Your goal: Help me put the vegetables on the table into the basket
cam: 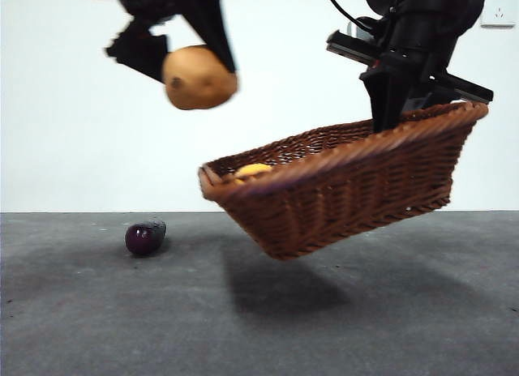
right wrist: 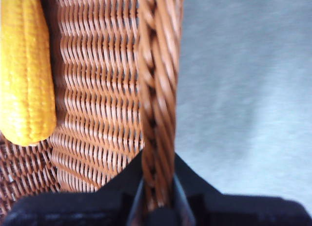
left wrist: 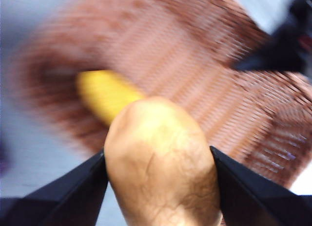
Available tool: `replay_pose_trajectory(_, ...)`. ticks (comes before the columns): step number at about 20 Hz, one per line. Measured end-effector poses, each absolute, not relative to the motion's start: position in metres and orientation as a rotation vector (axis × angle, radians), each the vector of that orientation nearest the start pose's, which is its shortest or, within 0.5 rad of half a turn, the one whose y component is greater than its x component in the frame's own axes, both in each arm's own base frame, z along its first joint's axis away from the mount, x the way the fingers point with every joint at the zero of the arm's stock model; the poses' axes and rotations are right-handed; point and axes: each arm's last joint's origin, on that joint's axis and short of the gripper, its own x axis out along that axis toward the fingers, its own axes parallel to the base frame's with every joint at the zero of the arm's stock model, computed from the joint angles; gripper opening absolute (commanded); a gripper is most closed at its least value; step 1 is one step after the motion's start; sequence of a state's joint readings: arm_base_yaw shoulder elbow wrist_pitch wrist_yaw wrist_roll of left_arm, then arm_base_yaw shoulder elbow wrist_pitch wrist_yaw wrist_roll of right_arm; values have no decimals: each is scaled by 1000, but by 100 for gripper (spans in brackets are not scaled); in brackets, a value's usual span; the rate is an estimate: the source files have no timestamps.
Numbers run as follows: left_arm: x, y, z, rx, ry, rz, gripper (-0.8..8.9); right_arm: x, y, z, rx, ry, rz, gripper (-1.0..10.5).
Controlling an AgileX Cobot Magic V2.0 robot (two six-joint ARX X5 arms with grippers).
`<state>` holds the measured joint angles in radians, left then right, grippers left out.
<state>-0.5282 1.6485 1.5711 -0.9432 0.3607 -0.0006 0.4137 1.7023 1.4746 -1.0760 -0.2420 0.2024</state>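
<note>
My left gripper (cam: pixel 195 64) is shut on the tan potato (cam: pixel 199 78), held in the air at the upper left, just left of and above the basket; its wrist view shows the potato (left wrist: pixel 163 162) between the jaws over the blurred basket (left wrist: pixel 204 84) and the corn (left wrist: pixel 105 94). My right gripper (cam: pixel 393 108) is shut on the far rim of the brown wicker basket (cam: pixel 349 185), which hangs tilted above the table (cam: pixel 259 311). Inside it lies the yellow corn (cam: pixel 253 171) (right wrist: pixel 24 70), with the rim (right wrist: pixel 158 89) in my right jaws. The dark purple eggplant (cam: pixel 144 237) lies on the table at the left.
A white wall stands behind the table. A wall socket (cam: pixel 499 11) shows at the top right corner. The basket casts a shadow (cam: pixel 276 287) on the table beneath it.
</note>
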Motion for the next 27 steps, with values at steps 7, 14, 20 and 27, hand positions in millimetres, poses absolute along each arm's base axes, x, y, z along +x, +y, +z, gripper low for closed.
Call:
replay_pose_trajectory(7,250,-230,306,230,1207,-957,-6,300,144,276,58,1370,451,-8)
replay_pose_trajectory(14,227,-254,306,312,1188,-1057,535,300,144,276,58,1369,449,-8)
replay_pose_trajectory(20,230,-258,308,327,1110,-1060,535,299,144,276,63,1380,454,-8)
replay_pose_trajectory(27,224,-242,323,359,1090,-1031,530,299,144,276,69,1382,448,-8)
